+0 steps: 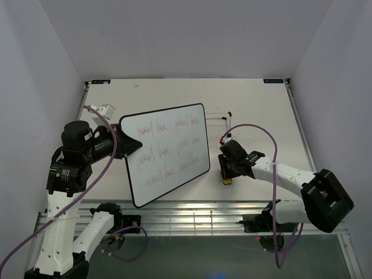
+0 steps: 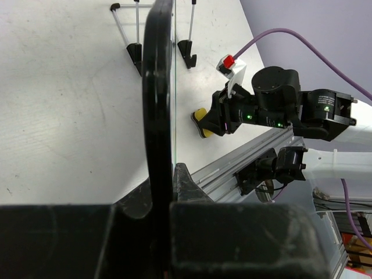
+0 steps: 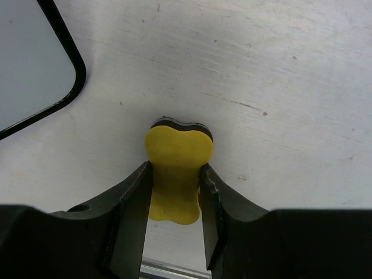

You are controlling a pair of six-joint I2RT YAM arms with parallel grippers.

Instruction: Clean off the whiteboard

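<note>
Left tool (image 1: 120, 145) clamping whiteboard (image 1: 168, 154), glossy, red-scribbled

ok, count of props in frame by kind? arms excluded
whiteboard: 1
yellow eraser: 1
wire easel stand: 1
Total: 3

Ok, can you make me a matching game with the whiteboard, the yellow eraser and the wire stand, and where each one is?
1. whiteboard
2. yellow eraser
3. wire stand

A. between the fingers of the right gripper
B. alone on the table, nothing holding it
C. edge clamped by the left gripper

Pairs: 1-C, 2-A, 3-B
</note>
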